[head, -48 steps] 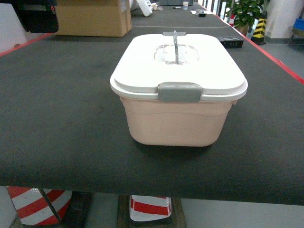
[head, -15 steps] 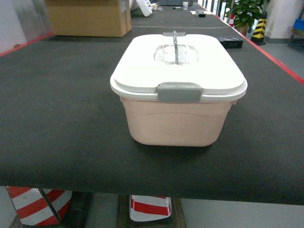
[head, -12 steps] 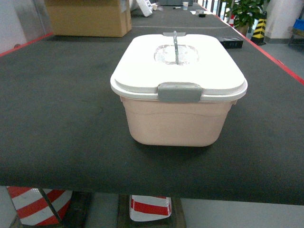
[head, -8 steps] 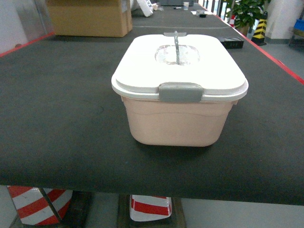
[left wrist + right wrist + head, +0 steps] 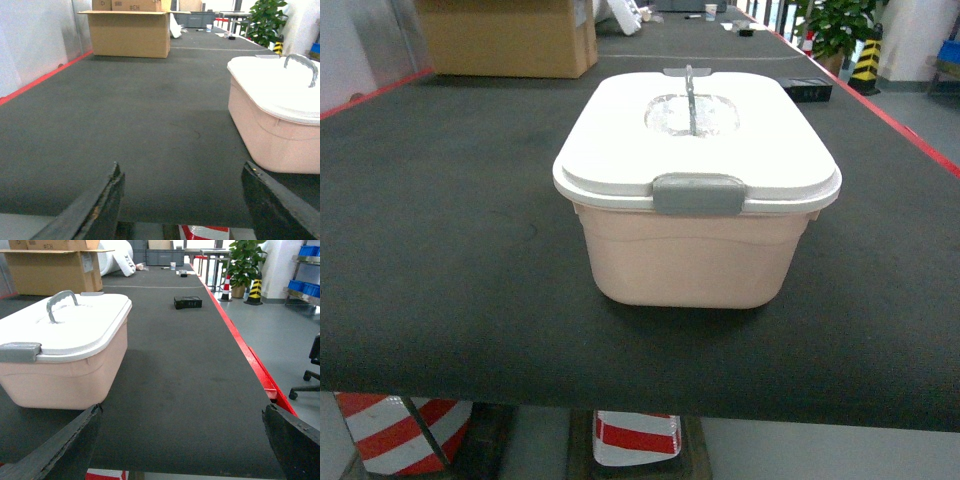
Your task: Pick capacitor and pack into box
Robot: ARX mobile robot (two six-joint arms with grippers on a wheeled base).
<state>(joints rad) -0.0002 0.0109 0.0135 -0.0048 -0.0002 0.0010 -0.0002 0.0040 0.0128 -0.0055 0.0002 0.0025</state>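
The box [image 5: 695,255] is a peach-pink tub standing in the middle of the black table, with its white lid [image 5: 720,150] on and the grey front clip [image 5: 697,193] down. No capacitor shows in any view. Neither gripper appears in the head view. In the left wrist view my left gripper [image 5: 181,167] is only slightly open over bare table mat, and the box [image 5: 272,137] is to its right. In the right wrist view my right gripper [image 5: 182,409] is open with nothing between its fingers, and the box [image 5: 65,377] is to its left.
A brown cardboard carton [image 5: 505,35] stands at the far left of the table. A small black object [image 5: 188,302] lies far back near the red table edge [image 5: 240,345]. Red-and-white cones [image 5: 635,440] stand below the table's front edge. A potted plant [image 5: 245,260] is beyond.
A dark shape at the head view's top left corner three seconds ago is gone. The box has stayed in place with its lid on.
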